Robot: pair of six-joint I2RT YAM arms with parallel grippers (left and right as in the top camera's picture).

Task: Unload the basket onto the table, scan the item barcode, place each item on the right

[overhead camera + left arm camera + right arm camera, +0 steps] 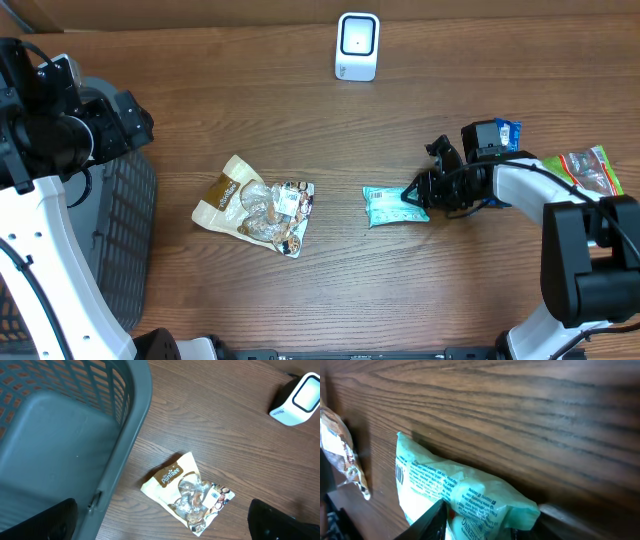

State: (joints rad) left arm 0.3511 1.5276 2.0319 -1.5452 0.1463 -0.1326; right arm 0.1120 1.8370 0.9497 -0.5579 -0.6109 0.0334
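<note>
Teal packet (393, 205) lying mid-table, well short of scanner (357, 46). Right gripper (418, 195) straddling its right end, jaws narrow; can't tell if pinched. I'm aiming for grip clear of barcode (399, 474). Left gripper (160, 527) hanging wide, empty.

Teal packet (470, 492): lower part cut off at 6 o'clock edge, sides behind right gripper (477, 525); contact perhaps made, unclear. Basket (135, 222) cropped at 9 o'clock.
</note>
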